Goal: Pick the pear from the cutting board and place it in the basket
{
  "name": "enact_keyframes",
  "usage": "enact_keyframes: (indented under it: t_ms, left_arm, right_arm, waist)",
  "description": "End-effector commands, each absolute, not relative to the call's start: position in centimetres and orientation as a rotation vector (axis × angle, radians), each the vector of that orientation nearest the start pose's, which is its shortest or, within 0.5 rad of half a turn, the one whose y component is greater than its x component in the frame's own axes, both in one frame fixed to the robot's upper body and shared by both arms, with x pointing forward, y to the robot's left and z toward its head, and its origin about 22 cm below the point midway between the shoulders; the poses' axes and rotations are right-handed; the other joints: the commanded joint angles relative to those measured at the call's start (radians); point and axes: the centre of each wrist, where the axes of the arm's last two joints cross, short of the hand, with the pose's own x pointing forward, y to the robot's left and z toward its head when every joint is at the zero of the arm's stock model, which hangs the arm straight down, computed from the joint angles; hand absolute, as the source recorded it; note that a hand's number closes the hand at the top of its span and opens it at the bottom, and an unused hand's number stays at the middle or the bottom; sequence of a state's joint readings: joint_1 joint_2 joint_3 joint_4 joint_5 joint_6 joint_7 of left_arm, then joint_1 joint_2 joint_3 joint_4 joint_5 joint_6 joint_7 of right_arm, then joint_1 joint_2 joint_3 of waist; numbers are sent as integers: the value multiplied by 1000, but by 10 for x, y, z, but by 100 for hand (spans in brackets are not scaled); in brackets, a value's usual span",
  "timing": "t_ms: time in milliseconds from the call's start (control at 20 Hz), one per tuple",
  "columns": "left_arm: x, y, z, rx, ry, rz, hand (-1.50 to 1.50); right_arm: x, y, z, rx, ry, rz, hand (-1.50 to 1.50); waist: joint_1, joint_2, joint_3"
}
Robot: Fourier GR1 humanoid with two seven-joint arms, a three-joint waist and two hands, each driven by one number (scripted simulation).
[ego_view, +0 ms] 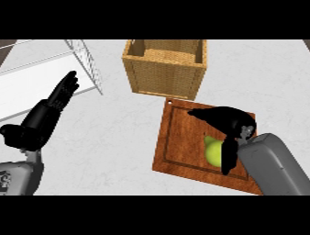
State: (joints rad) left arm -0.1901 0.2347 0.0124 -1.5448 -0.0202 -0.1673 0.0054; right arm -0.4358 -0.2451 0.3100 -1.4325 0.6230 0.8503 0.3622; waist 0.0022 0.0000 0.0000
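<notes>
At your far left stands a white wire rack (85, 59) on the pale marbled surface (117, 142). Just near of it your black left hand (46, 114) rests open, fingers straight and pointing far. Past the middle, at the far side, sits the square woven wicker basket (164, 69). Near and right of it lies the brown wooden cutting board (181, 142) with the yellow-green pear (214, 151) on it. Your black right hand (229, 120) hangs over the pear, partly hiding it - you cannot tell whether it has closed on the fruit.
</notes>
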Motion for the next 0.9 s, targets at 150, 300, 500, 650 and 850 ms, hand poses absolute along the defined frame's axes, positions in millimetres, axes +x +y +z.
enact_keyframes:
  t_ms: [150,300,500,650,850]
  left_arm:
    - [282,260,50,61,-1673,-387,0]
    - [279,260,56,42,-1693,-381,0]
    - [286,252,56,37,-1699,-370,0]
    - [271,262,48,43,-1689,-388,0]
    - [284,263,70,35,-1687,-387,0]
  right_arm:
    - [339,-190,64,-286,-821,1613,-150]
    - [313,-182,30,-304,-799,1611,-150]
    - [315,-171,26,-231,-805,1621,-150]
    - [308,-170,23,-209,-765,1631,-150]
    - [317,-174,18,-182,-716,1726,150]
  waist:
    - [2,0,0]
    - [1,0,0]
    - [-1,0,0]
    - [0,0,0]
    - [4,1,0]
